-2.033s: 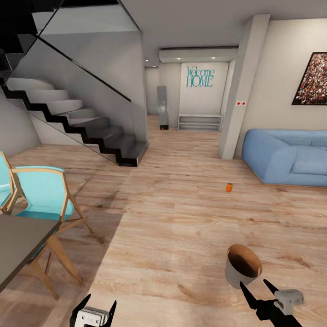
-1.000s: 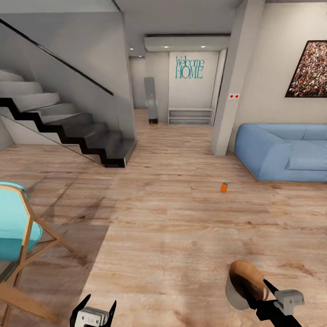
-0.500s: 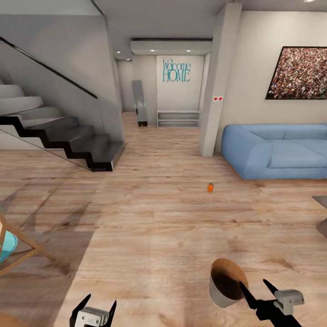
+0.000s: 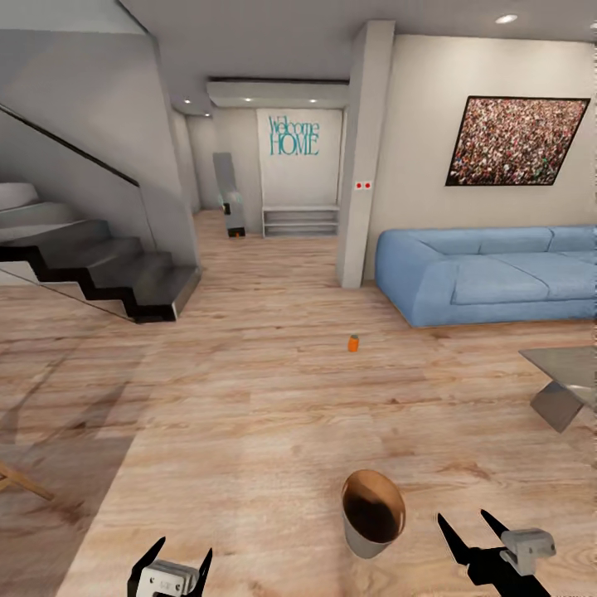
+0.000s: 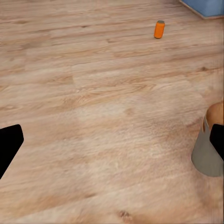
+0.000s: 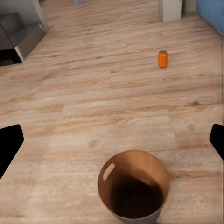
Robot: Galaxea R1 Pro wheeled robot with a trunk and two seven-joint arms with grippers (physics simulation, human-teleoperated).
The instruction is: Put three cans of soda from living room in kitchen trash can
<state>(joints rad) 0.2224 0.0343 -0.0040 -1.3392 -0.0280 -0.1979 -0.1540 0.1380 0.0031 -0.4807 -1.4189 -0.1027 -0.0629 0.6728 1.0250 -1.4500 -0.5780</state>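
Both grippers sit spread and empty, left gripper (image 4: pixel 170 565) and right gripper (image 4: pixel 473 535); trash can (image 4: pixel 372 512) upright near the right one; one orange soda can (image 4: pixel 353 343) stands farther off; grey table (image 4: pixel 568 381) gets cut off at right.

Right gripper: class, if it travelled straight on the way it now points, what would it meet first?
Judging by its wrist view, the open right gripper would probably meet the trash can first, standing upright on the wood floor. The orange soda can lies farther beyond, though depth is uncertain.

Bright even render, ceiling spotlights (image 4: pixel 506 18) glowing (soft floor (image 4: pixel 249 398) shadows left), slight blur.
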